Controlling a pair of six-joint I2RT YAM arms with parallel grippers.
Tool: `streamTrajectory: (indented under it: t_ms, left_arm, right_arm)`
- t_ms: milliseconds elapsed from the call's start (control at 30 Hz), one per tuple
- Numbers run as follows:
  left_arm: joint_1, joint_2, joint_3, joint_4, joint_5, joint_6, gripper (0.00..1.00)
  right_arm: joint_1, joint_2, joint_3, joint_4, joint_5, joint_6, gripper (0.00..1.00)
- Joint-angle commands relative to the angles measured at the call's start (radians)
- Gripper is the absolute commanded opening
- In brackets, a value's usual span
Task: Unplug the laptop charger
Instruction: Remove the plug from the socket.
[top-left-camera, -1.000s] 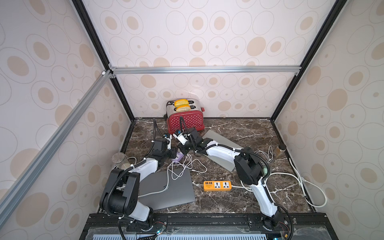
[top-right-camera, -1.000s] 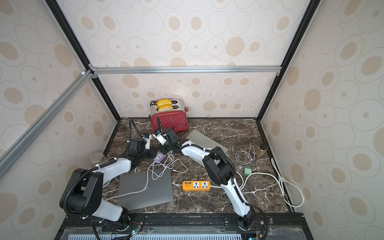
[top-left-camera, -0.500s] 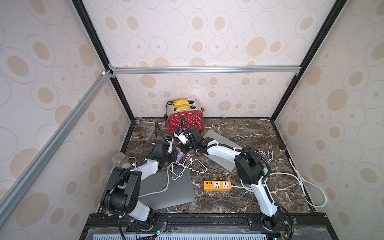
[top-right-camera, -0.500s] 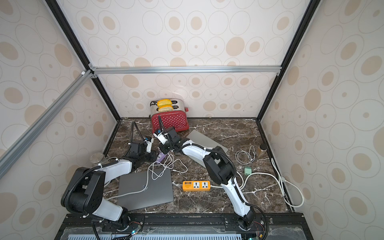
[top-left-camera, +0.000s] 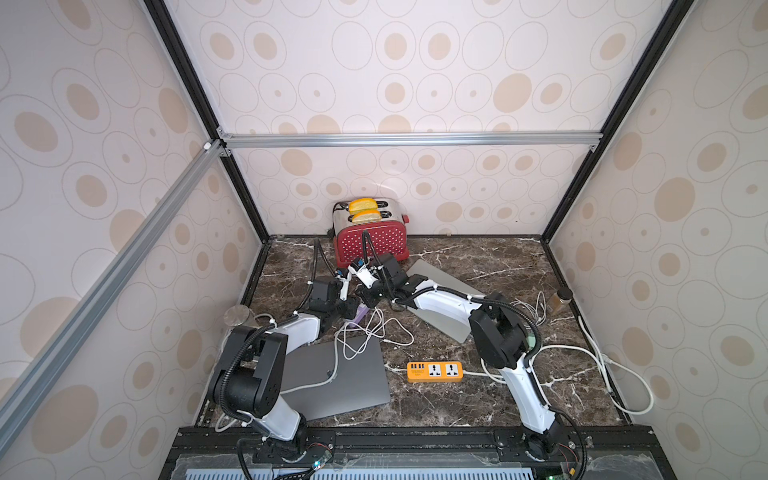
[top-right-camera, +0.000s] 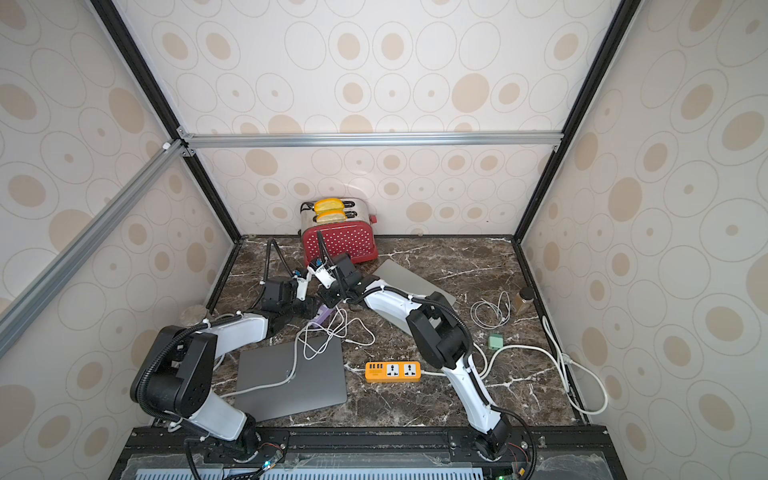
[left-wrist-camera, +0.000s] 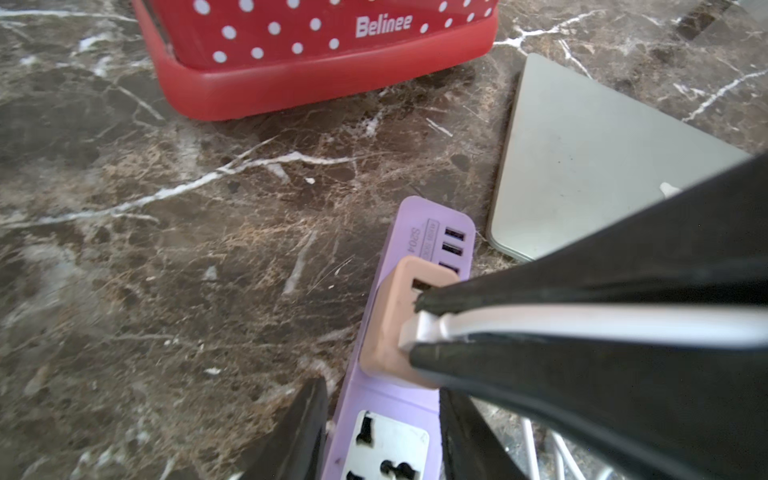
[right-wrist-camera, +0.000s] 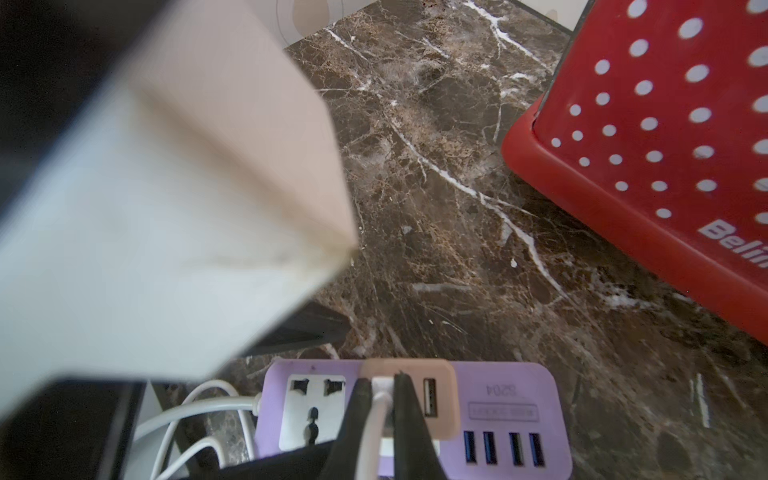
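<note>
Against the peach charger (left-wrist-camera: 390, 316), the right fingers (right-wrist-camera: 409, 419) pinch shut on the white cable (left-wrist-camera: 582, 324) at its plug, while the left fingers (left-wrist-camera: 299, 432) are open around the purple strip (left-wrist-camera: 409, 216) that the charger is plugged into, on the marble worktop (left-wrist-camera: 166, 249) near the red toaster (left-wrist-camera: 316, 58).

**Two grippers on one strip**

The left gripper (left-wrist-camera: 382, 392) straddles the purple strip (left-wrist-camera: 386, 449), its fingers (left-wrist-camera: 299, 432) still open along the strip's long sides. A peach charger (left-wrist-camera: 384, 332) sits plugged into the strip. The right gripper (left-wrist-camera: 415, 328) pinches the white cable (left-wrist-camera: 540, 322) at the charger. A grey laptop (left-wrist-camera: 582, 166) lies just beside the strip's USB end, and a red toaster (left-wrist-camera: 324, 54) stands farther beyond that end.
</note>
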Motion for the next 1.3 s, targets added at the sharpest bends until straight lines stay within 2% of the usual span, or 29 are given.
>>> streamTrajectory:
  t_ms: [0,300,467,567,700,833,1267]
  left_arm:
    - [-0.005,0.044,0.056,0.003,0.001,0.021,0.38]
    - [-0.006,0.055,0.062,-0.048,-0.003,0.031,0.18]
    - [-0.011,0.054,0.068,-0.074,-0.031,0.043,0.13]
    - [-0.011,0.054,0.066,-0.07,-0.017,0.043,0.15]
    - [-0.011,0.016,0.022,-0.01,-0.004,0.033,0.29]
    - [-0.011,0.013,0.031,0.014,0.054,0.05,0.36]
    - [-0.011,0.077,0.102,0.002,0.04,0.083,0.37]
  right_arm:
    - [-0.002,0.008,0.014,-0.033,-0.025,0.011,0.0]
    - [-0.002,0.005,0.016,-0.032,-0.041,0.012,0.0]
    - [-0.002,0.001,0.014,-0.035,-0.046,0.011,0.0]
    - [-0.002,0.001,0.014,-0.039,-0.048,0.01,0.0]
    - [-0.002,-0.004,0.007,-0.042,-0.054,0.013,0.0]
    - [-0.002,-0.007,-0.004,-0.03,-0.071,0.023,0.0]
    - [-0.002,-0.003,0.005,-0.024,-0.211,0.092,0.0]
